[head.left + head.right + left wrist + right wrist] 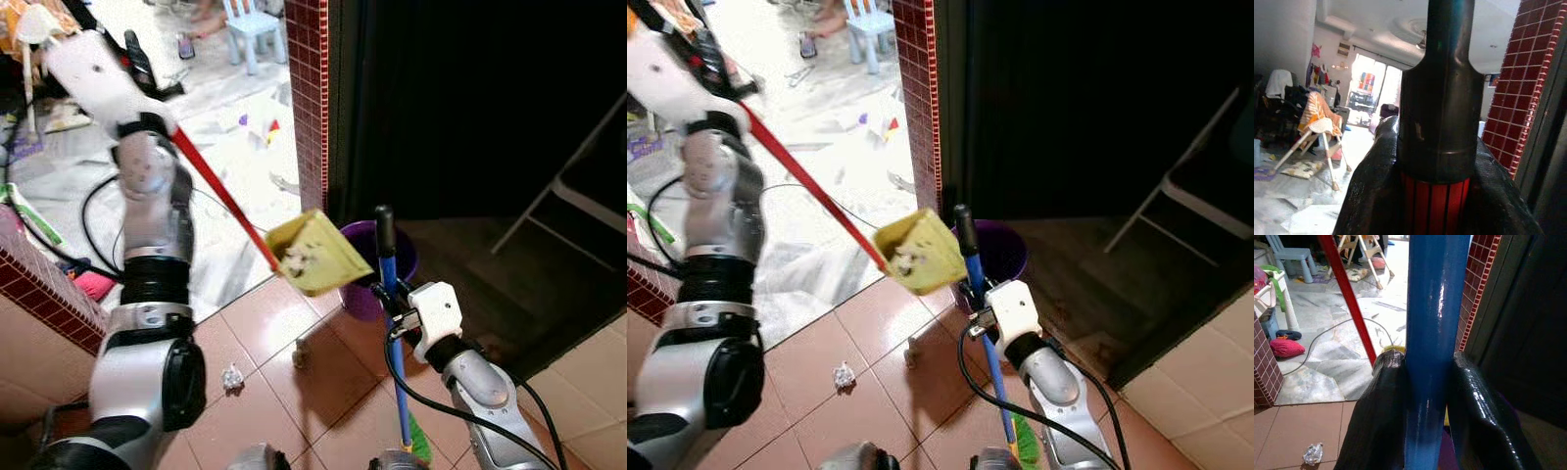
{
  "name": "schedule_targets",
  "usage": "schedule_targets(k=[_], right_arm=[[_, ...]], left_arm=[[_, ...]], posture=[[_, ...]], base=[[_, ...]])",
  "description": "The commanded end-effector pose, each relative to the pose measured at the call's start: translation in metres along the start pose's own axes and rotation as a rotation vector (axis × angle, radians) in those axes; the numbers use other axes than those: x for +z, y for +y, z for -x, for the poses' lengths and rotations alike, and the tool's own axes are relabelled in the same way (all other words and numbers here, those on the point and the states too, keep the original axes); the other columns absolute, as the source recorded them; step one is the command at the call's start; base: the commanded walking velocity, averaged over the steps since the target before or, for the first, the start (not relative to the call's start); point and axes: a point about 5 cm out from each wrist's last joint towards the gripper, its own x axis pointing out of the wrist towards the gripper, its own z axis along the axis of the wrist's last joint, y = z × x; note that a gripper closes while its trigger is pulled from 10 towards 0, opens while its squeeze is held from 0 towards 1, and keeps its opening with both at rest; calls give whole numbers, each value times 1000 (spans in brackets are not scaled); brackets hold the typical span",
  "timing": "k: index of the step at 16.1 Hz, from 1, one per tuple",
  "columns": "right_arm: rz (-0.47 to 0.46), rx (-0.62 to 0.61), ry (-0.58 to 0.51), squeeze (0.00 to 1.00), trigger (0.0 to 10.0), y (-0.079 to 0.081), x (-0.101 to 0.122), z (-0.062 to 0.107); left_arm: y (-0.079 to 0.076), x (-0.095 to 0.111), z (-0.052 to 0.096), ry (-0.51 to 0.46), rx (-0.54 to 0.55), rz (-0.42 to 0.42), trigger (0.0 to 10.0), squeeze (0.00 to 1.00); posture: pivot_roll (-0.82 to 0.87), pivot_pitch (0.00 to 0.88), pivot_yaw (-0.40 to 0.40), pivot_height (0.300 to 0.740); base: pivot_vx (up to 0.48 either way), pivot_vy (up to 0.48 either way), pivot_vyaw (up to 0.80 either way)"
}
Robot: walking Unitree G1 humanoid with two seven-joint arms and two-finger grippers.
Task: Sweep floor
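My left gripper (147, 83) is raised high at the upper left, shut on the black grip of a red-handled dustpan (220, 191). Its yellow pan (315, 253) hangs tilted to the left of the purple bin (361, 294) with bits of litter inside it. My right gripper (389, 304) is shut on the blue broom handle (392, 323), which stands upright beside the bin; green bristles (419, 443) rest on the floor. A crumpled scrap of paper (232, 377) lies on the terracotta tiles. In the wrist views the fingers (1381, 416) clamp the blue pole (1432, 347), and the left fingers (1376, 196) clamp the red handle (1435, 205).
A red-tiled pillar (307, 98) stands behind the bin, with a dark room to its right holding a folding chair (578, 186). Black cable (98, 211) runs over the marble floor to the left. A low red-tiled wall (44, 284) is at my left. A small object (301, 352) sits on the tiles.
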Motion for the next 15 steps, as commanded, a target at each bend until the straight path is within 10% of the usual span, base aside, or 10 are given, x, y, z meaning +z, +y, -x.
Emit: schedule_targets(k=[1,15], right_arm=[[22,5,-26,0,10000,0,6,-2],[-15,-47,-85,0,10000,10,16,-12]], left_arm=[[-11,28,-11,-133,-10,26,10000,0],[-132,16,29,-303,-374,-124,10000,0]], posture=[[-199,0,97,740],[-265,0,177,740]], base=[[0,0,0],[0,0,0]])
